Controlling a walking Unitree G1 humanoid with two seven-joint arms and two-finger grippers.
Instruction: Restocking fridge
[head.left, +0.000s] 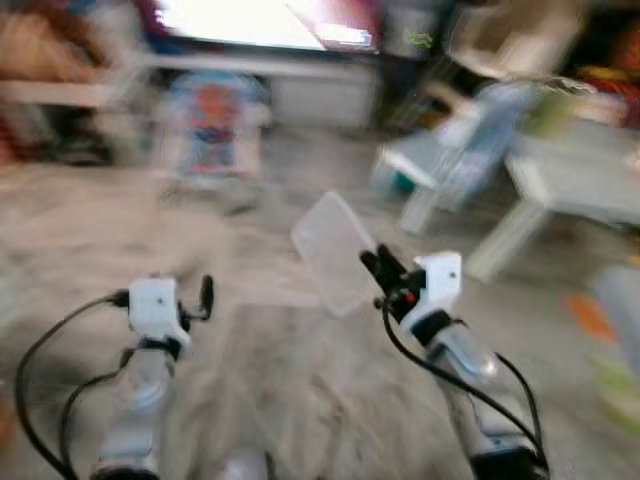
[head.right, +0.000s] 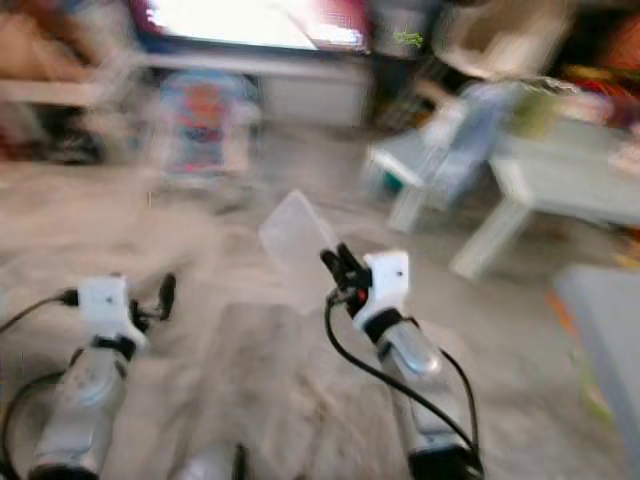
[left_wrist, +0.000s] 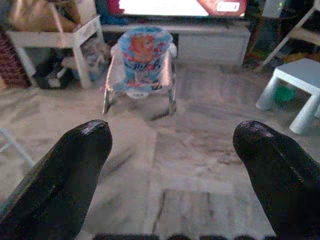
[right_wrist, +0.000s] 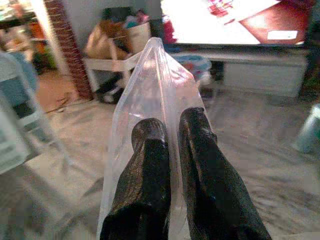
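Left gripper (left_wrist: 170, 165) held over a living-room floor, fingers spread wide.

Two black fingertips (left_wrist: 75, 165) in the foreground with grey wood-look floor (left_wrist: 200, 165) between them, nothing gripped. Beyond: a baby bouncer (left_wrist: 142, 60) with a colourful cartoon seat on a metal frame. Behind it a low white TV unit (left_wrist: 212, 42) with a lit screen (left_wrist: 175, 7) on top. A white side table (left_wrist: 55, 37) with clutter under it, and a pale blue small table (left_wrist: 300, 82), stand off to the sides.
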